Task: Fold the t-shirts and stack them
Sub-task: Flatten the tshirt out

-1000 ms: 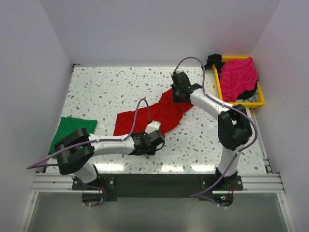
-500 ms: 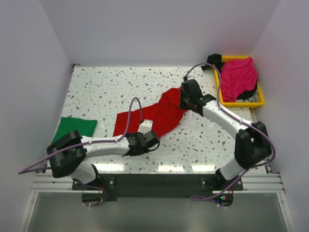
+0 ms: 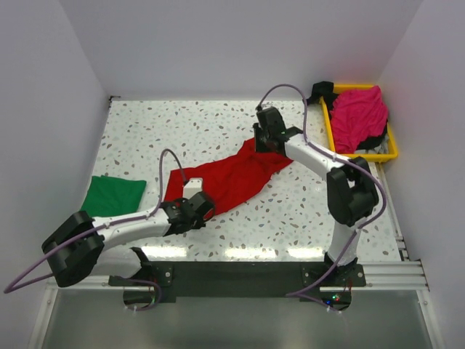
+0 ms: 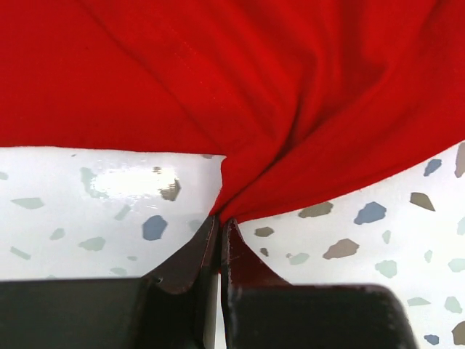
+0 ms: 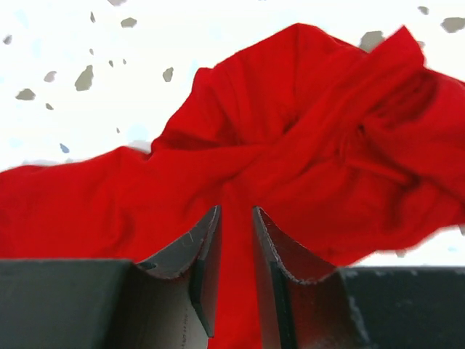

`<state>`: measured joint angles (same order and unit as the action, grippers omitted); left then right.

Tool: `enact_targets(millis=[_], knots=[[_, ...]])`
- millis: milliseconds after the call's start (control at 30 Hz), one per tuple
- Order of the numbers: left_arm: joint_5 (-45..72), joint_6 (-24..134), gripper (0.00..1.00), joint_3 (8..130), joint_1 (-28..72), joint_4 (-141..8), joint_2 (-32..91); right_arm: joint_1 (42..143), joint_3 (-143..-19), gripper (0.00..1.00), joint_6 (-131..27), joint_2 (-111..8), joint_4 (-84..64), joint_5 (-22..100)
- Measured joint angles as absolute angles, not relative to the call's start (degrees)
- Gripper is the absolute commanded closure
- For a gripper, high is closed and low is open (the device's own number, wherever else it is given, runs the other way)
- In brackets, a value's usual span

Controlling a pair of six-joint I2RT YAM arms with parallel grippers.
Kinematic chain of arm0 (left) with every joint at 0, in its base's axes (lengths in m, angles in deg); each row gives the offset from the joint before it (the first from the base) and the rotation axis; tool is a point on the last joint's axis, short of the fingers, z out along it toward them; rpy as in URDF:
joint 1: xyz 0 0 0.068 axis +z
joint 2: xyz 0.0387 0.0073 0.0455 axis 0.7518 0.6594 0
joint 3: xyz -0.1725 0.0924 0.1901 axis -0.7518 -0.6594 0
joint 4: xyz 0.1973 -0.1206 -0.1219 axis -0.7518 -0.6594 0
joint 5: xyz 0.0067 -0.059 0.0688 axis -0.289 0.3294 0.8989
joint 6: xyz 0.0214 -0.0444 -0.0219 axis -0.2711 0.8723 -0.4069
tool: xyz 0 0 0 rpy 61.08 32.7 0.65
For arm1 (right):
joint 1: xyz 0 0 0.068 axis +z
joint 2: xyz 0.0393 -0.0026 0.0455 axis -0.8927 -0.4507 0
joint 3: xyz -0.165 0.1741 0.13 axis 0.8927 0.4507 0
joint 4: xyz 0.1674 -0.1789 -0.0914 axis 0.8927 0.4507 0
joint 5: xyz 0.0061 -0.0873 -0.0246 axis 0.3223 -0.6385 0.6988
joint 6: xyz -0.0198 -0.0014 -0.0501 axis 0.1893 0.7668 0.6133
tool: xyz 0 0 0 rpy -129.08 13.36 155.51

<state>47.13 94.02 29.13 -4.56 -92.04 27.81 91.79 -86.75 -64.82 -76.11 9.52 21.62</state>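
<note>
The red t-shirt (image 3: 231, 177) lies stretched in a diagonal band across the middle of the table. My left gripper (image 3: 195, 206) is shut on its near edge; in the left wrist view the cloth (image 4: 240, 87) bunches into the closed tips (image 4: 220, 219). My right gripper (image 3: 262, 147) is slightly open above the shirt's far right end, with nothing between its fingers (image 5: 236, 214). The green t-shirt (image 3: 112, 196) lies folded at the table's left edge. The magenta-pink t-shirt (image 3: 357, 116) is heaped in the yellow tray (image 3: 392, 154).
The yellow tray stands at the far right corner with dark items (image 3: 320, 91) in it beside the pink shirt. White walls close in the speckled table (image 3: 167, 127) on three sides. A metal rail (image 3: 240, 275) runs along the near edge.
My left gripper has moved left, dragging the shirt's near edge with it. My right gripper swung out to the right and came back to the far end. The red shirt now lies wider.
</note>
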Motion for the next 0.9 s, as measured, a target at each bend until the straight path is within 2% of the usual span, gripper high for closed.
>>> enact_targets(millis=[67, 267, 900], knots=[[46.4, 94.0, 1.0, 28.2, -3.2, -92.0, 26.2, 92.1, -88.9, 0.72, -63.8, -79.3, 10.0, 21.6], [45.3, 94.1, 1.0, 28.0, -3.0, -91.7, 25.6, 92.7, -92.0, 0.62, -62.0, -84.1, 12.2, 21.7], [44.0, 94.0, 1.0, 28.0, -3.0, -90.2, 26.0, 94.8, -94.0, 0.62, -60.3, -87.8, 15.8, 16.9]])
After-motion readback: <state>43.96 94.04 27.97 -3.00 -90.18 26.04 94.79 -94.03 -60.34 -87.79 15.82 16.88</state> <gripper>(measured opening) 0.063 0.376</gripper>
